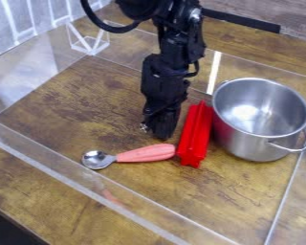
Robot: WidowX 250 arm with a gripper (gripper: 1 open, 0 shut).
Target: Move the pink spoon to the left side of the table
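Pincer pressed together, empty, above pink spoon lying crosswise, bowl pointing left

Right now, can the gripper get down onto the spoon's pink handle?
Probably yes. The spoon lies flat on bare table with nothing over it, in front of the gripper. The red block sits right against the handle's end, so that side is tight. The jaws are shut and hold nothing; they must open first.

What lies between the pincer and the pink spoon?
Nothing: in the camera view only bare table separates the shut pincer from the pink spoon.
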